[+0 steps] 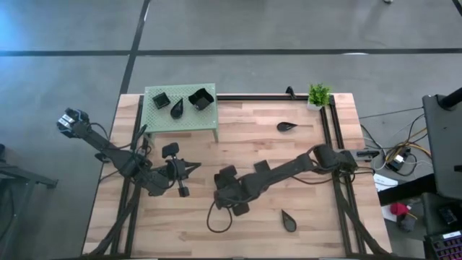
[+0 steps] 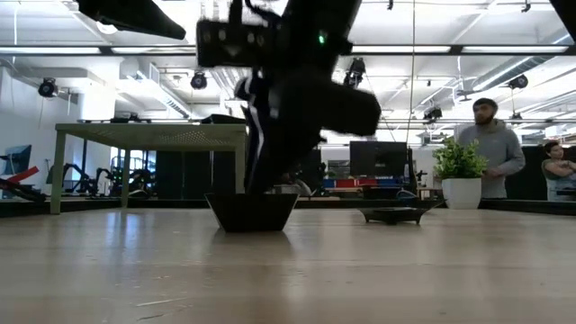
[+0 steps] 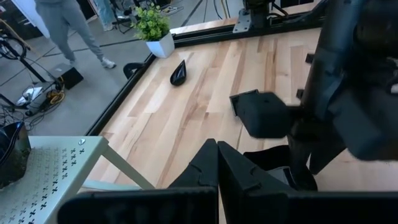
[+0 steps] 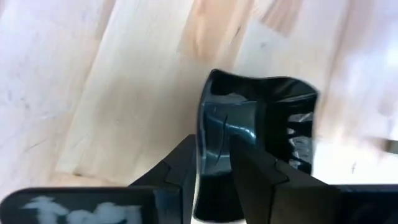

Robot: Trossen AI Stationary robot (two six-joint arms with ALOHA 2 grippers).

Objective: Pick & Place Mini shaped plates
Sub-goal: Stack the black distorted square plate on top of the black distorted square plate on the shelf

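- In the right wrist view, nearest the lens, the right gripper (image 4: 214,171) has its two dark fingers (image 4: 180,168) astride one raised wall of a square mini plate (image 4: 258,134), one finger outside the rim and one inside. They look nearly closed on that wall, though contact is not certain.
- The low view shows the same square dish (image 2: 252,212) resting flat on the wooden table (image 2: 288,270), so I judge it not yet lifted.
- From above, the right gripper (image 1: 229,193) sits at mid-table, well apart from the green stand (image 1: 180,115), which already holds three dishes.
- A leaf-shaped plate (image 1: 287,127) lies near the potted plant (image 1: 318,94); another leaf-shaped dish (image 1: 289,220) lies near the front edge.
- The left gripper (image 1: 182,173) waits just beside the stand, fingers pressed together, holding nothing.
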